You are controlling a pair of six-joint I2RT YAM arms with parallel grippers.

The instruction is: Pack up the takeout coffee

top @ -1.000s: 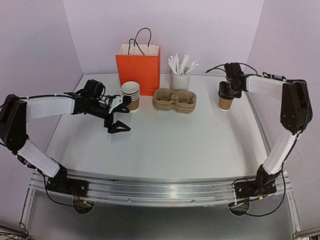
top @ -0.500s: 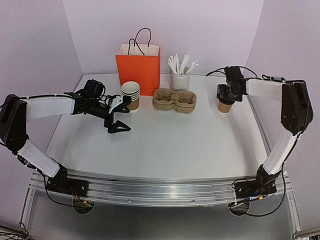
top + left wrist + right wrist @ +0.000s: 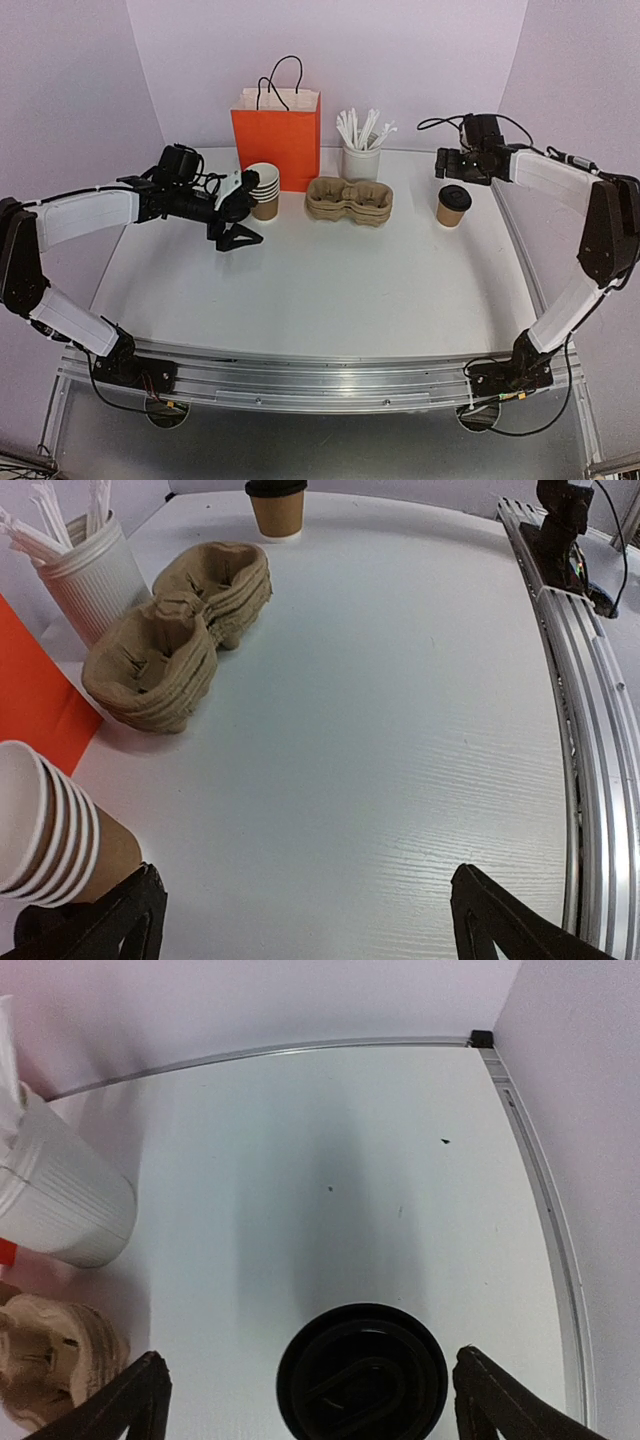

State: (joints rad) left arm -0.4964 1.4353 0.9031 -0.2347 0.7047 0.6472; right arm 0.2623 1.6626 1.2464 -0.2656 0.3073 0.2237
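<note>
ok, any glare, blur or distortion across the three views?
Top external: sharp, even light, but wide-angle bowing of the table edges. Left wrist: mild sheen on the table, cup stack close to the lens slightly soft. Right wrist: soft overall, a broad dim shadow beyond the takeout coffee.

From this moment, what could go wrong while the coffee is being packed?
1. The coffee stands free under the open right gripper. A grip on the lid instead of the paper wall might pop it off or tip the cup.
2. The open left gripper hangs close beside the cup stack. A careless swing may topple it.
3. The carriers are nested. Lifting one might drag the others along.
</note>
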